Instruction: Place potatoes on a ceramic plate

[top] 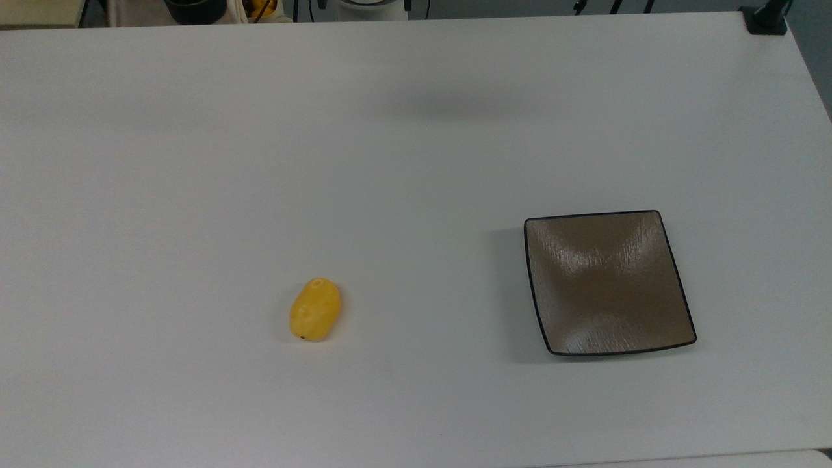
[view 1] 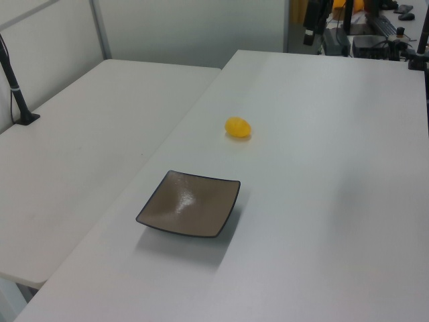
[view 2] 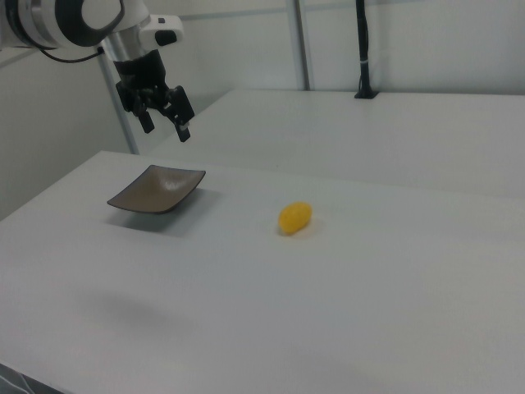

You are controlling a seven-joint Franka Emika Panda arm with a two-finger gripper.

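Right view: gripper (view 2: 166, 120) high above table (view 2: 344, 271), fingers spread, empty. Potato (view 2: 294, 217) near table middle, plate (view 2: 157, 190) well apart. Descend over potato centre, pinch across narrow width.

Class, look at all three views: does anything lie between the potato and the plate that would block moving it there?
Nothing visible does. The potato and the plate lie apart on the table, with only bare tabletop between them. The open pincer hangs in the air in the right view, touching nothing.
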